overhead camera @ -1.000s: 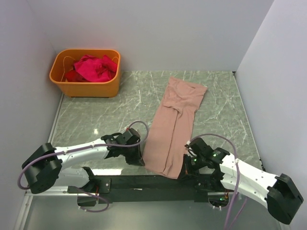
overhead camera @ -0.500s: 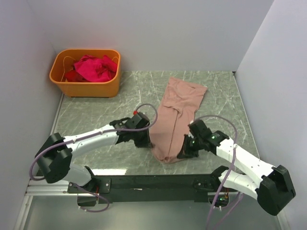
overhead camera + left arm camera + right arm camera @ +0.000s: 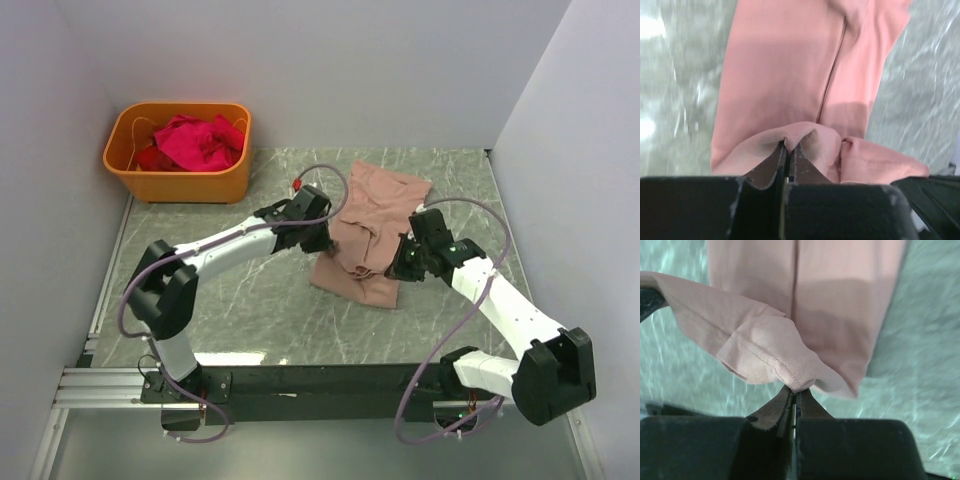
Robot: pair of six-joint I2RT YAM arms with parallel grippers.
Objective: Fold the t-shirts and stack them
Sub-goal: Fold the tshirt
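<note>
Veined grey marble tabletop (image 3: 250, 310) under soft, half-folded dusty-pink t-shirt (image 3: 380, 195)

This is a robot lab's test cell. Plain white walls (image 3: 300, 60) box in a grey marble-patterned table (image 3: 220, 260) on three sides. Two white-and-black robot arms, the left arm (image 3: 225, 245) and the right arm (image 3: 500, 305), rise from a black rail (image 3: 330, 382) at the near edge. A bare metal frame (image 3: 100, 380) sits beside it, and purple cables (image 3: 465, 199) loop loose. On the table are a pink t-shirt (image 3: 380, 195) and an orange tub (image 3: 180, 182) of red clothes (image 3: 195, 140).
</note>
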